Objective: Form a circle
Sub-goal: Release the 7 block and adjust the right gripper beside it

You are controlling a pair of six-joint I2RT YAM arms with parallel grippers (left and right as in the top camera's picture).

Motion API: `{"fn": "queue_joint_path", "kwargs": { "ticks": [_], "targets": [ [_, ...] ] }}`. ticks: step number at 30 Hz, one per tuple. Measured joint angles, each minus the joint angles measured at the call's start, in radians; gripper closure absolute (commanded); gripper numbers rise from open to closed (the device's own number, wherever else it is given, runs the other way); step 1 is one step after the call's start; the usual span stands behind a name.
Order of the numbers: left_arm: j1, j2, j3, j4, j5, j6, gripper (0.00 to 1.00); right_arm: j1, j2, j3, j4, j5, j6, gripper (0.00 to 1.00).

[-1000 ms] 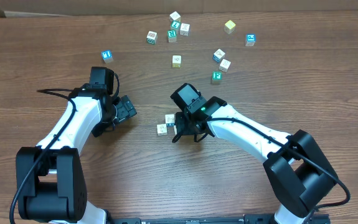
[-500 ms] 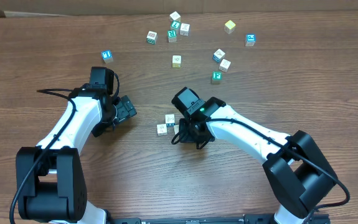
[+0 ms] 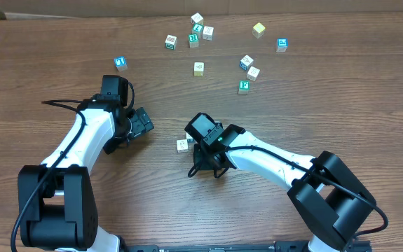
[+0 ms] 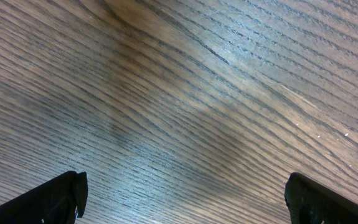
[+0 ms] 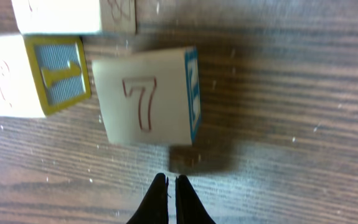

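A brown wood-grain table (image 3: 61, 42) fills nearly the whole overhead frame. A pale beige strip (image 3: 327, 5) runs along its top edge. In the left wrist view, soft glare brightens the grain at upper centre.

The tabletop (image 4: 179, 93) is brown wood with long dark grain lines. It is smooth and has a soft shine where the light hits it. The 7 block (image 5: 144, 99) is pale cream wood, smooth and matt, with one blue printed side. The yellow-framed block (image 5: 35, 74) is the same cream wood with a painted face. The arm shells (image 3: 82, 136) are shiny white plastic. The joints (image 3: 331, 199) are dull black.
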Motion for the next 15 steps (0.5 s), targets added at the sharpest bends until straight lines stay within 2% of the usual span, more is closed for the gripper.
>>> {"fn": "queue_joint_path", "kwargs": {
  "ticks": [15],
  "targets": [
    [0.000, 0.000, 0.000, 0.000, 0.000, 0.000, 0.00, 0.000, 0.000, 0.000, 0.048, 0.034, 0.000, 0.96]
  ]
}}
